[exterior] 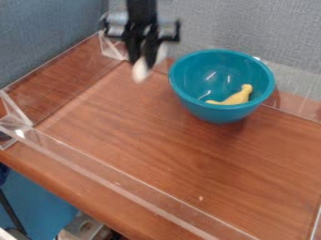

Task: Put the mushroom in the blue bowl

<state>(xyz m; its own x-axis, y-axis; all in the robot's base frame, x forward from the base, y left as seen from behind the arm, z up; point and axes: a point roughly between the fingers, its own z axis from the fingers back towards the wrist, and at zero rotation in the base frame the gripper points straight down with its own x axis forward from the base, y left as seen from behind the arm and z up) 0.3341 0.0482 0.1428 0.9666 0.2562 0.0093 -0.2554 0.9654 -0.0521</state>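
The gripper [142,56] hangs high over the back left of the table, pointing down and blurred by motion. It is shut on the mushroom [141,69], whose cream-white end sticks out below the fingers; the other end shows, pale, beyond the right finger. The blue bowl [222,84] stands on the wood to the right of the gripper, with its near rim a short way from the mushroom. The mushroom is in the air, left of the bowl's rim and not over its opening.
A yellow curved piece [235,96] lies inside the bowl. Clear plastic walls [75,150] fence the wooden table along the front and left. A grey-blue backdrop stands close behind the arm.
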